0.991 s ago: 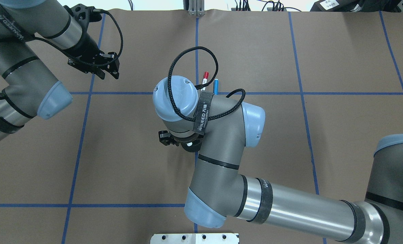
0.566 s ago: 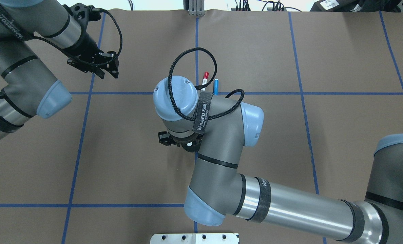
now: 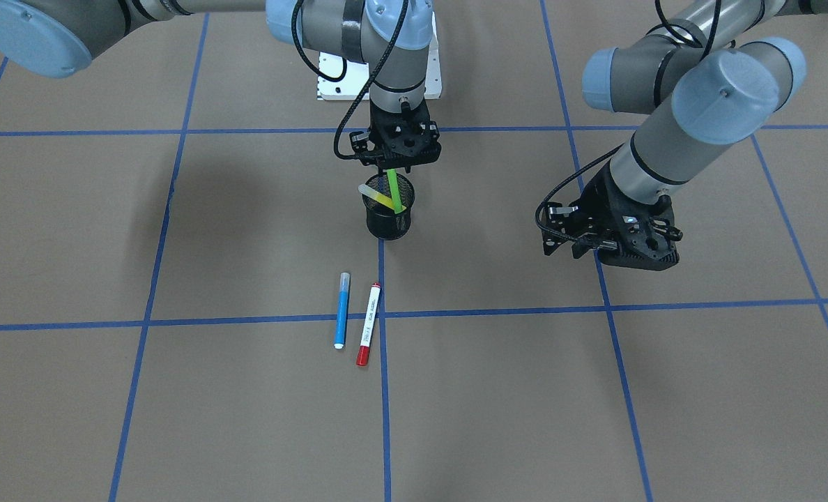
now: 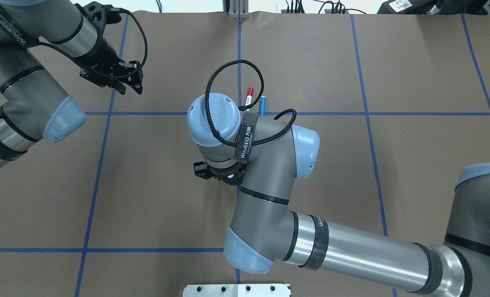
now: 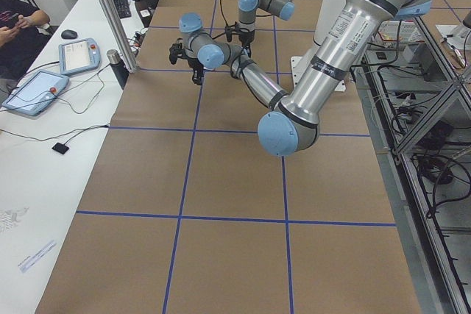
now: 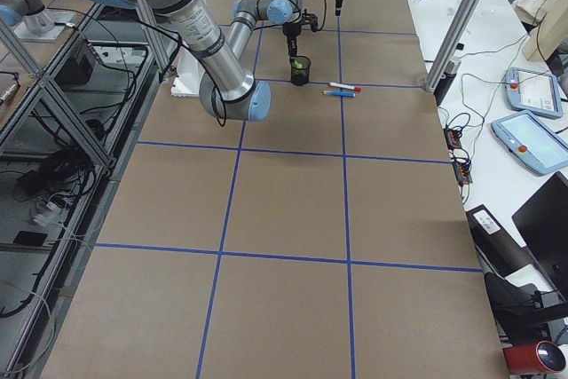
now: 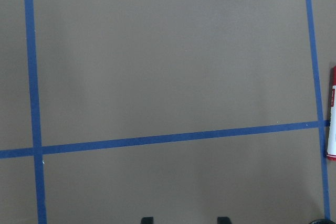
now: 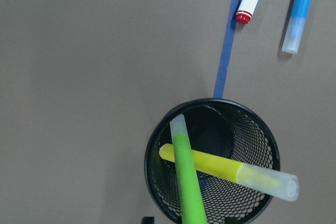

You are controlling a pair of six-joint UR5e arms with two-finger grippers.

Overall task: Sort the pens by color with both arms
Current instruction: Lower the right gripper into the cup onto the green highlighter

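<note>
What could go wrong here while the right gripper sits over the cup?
1. The green highlighter stands with its top between the open fingers of the right gripper; a sideways move could catch it and tip the mesh cup.
2. The yellow highlighter leans with its cap past the rim, so it is easy to knock out.
3. The blue pen and red-capped pen lie close side by side; grasping one may nudge the other.

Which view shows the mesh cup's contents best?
Right wrist-mounted: it looks straight down into the black mesh cup, with the green highlighter crossing the yellow highlighter. Front-facing shows cup and both highlighters smaller, obliquely. Exterior right shows it tiny. Overhead: the right arm hides it. Exterior left and left wrist don't show it clearly.
</note>
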